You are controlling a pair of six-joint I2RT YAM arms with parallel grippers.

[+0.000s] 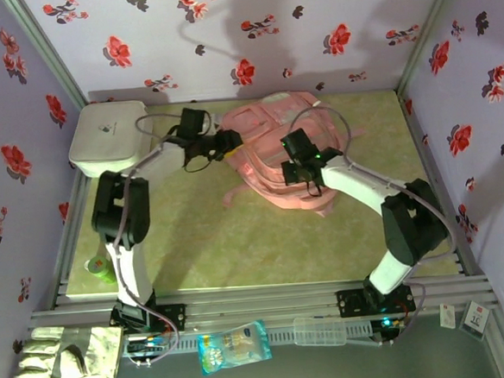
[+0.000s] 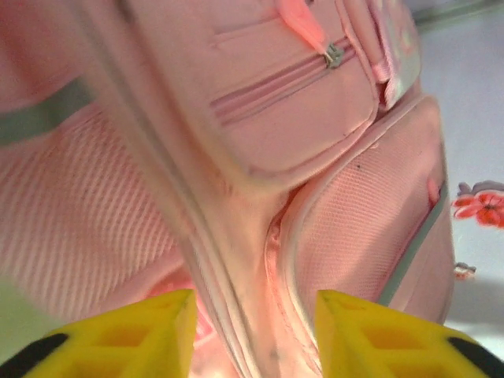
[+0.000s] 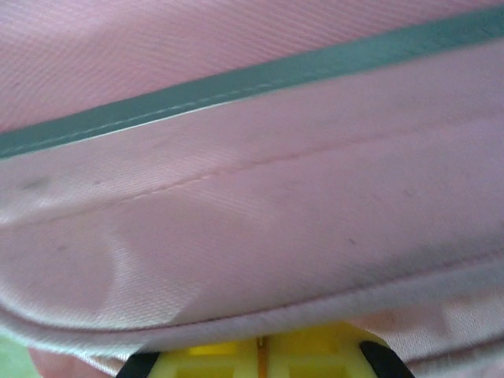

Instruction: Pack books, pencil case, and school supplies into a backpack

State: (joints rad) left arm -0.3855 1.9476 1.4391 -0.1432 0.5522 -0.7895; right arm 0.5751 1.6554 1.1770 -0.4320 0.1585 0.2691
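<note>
The pink backpack (image 1: 271,157) lies at the back middle of the table. My left gripper (image 1: 231,143) is at its left edge. In the left wrist view this gripper (image 2: 256,303) is open, its yellow fingers (image 2: 157,331) standing apart on either side of a zipper seam of the backpack (image 2: 315,118) without touching it. My right gripper (image 1: 305,172) rests on the backpack's right part. In the right wrist view it (image 3: 260,340) is shut, and the backpack's pale trimmed edge (image 3: 236,311) covers its tips. A small green roll (image 1: 97,267) stands at the table's left edge. The books and pencil case are out of view.
A white rounded box (image 1: 108,138) sits at the back left corner. Off the table by the front rail lie a work glove (image 1: 65,358), a blue-white bag (image 1: 233,346) and a clear flat packet (image 1: 318,330). Flowered walls close in the table's sides.
</note>
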